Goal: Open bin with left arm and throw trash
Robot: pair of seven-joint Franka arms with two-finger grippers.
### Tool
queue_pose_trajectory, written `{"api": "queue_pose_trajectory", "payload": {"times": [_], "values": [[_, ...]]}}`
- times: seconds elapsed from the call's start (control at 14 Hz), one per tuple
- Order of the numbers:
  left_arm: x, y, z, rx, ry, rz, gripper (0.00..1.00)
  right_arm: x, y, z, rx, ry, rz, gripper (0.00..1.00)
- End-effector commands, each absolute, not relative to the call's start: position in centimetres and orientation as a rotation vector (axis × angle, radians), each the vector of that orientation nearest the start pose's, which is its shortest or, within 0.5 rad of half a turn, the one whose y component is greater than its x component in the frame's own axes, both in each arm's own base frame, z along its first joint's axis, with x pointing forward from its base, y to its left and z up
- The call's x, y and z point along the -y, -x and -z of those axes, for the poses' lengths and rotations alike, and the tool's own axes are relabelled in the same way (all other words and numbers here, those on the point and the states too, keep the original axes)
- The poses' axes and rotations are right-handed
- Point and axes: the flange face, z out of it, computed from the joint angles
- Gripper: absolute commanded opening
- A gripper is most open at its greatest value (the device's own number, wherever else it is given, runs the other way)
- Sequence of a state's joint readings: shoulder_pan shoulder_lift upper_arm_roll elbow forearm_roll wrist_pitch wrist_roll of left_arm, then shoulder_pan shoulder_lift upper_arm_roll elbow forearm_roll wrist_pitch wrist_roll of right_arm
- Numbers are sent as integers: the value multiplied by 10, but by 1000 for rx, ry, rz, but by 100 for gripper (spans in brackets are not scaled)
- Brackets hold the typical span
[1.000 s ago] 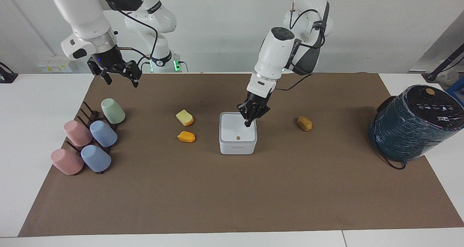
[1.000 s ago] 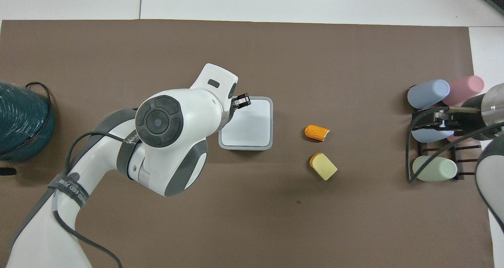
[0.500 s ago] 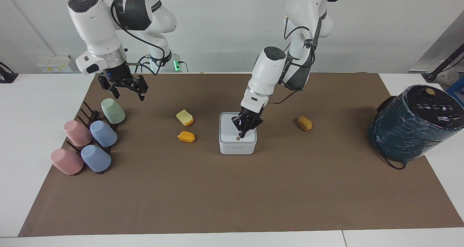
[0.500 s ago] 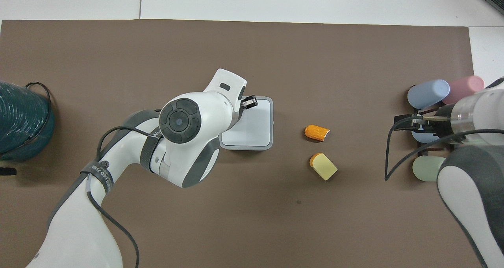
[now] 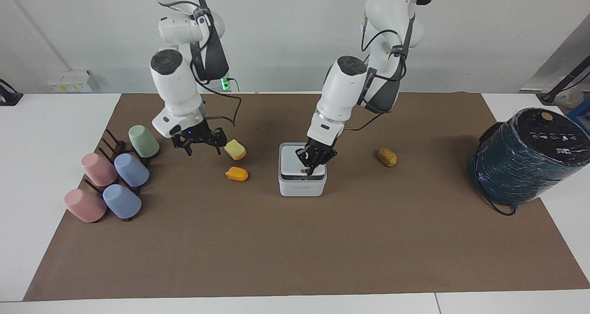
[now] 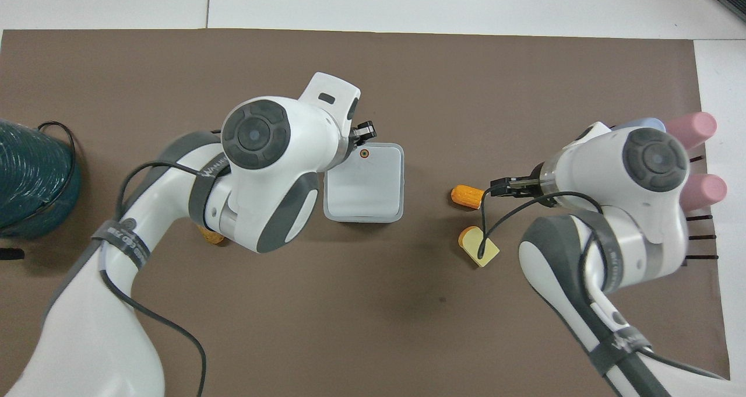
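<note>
The white square bin (image 5: 302, 188) stands mid-mat, also in the overhead view (image 6: 373, 190). My left gripper (image 5: 312, 163) is shut, its tip down on the lid at the orange dot (image 6: 364, 153). A thin dark gap shows under the lid's edge farthest from the robots. My right gripper (image 5: 202, 144) is open and well above the mat beside the pale yellow wedge (image 5: 235, 149). The orange lump (image 5: 237, 174) lies just farther from the robots than the wedge. The golden-brown nugget (image 5: 387, 157) lies beside the bin toward the left arm's end, mostly hidden under the left arm in the overhead view (image 6: 211, 235).
A big dark teal wrapped cylinder (image 5: 525, 155) stands at the left arm's end of the table. A dark rack with several pastel cups (image 5: 115, 180) lies at the right arm's end, close to the right gripper.
My right arm swung in from near the cups and came down toward the yellow wedge. My left gripper came down onto the lid at the orange dot, and a gap appeared under the lid's edge.
</note>
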State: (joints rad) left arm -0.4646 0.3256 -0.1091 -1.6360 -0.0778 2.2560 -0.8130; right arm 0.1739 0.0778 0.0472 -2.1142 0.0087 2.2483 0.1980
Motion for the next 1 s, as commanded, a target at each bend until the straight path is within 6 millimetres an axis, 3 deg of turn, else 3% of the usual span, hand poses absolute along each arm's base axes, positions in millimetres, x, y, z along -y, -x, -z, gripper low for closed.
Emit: {"api": "queue_pose_trajectory", "payload": {"times": [0.0, 0.21, 0.36, 0.57, 0.64, 0.71, 0.93], "values": [[325, -607, -509, 577, 3314, 174, 6, -152, -529, -336, 67, 3102, 88, 100], [288, -617, -516, 585, 3275, 141, 37, -184, -511, -303, 113, 3104, 56, 100], [268, -617, -516, 470, 3271, 114, 52, -183, -498, -293, 118, 3113, 13, 100], [227, -611, -499, 250, 3240, 16, 78, -195, -473, -285, 183, 3123, -42, 100], [214, -607, -489, 191, 3213, -1, 86, -196, -467, -282, 212, 3124, -56, 42], [204, -600, -482, 115, 3182, -8, 93, -196, -466, -282, 234, 3125, -74, 0], [166, -581, -453, -6, 3111, -82, 97, -194, -460, -289, 235, 3140, -162, 0]]}}
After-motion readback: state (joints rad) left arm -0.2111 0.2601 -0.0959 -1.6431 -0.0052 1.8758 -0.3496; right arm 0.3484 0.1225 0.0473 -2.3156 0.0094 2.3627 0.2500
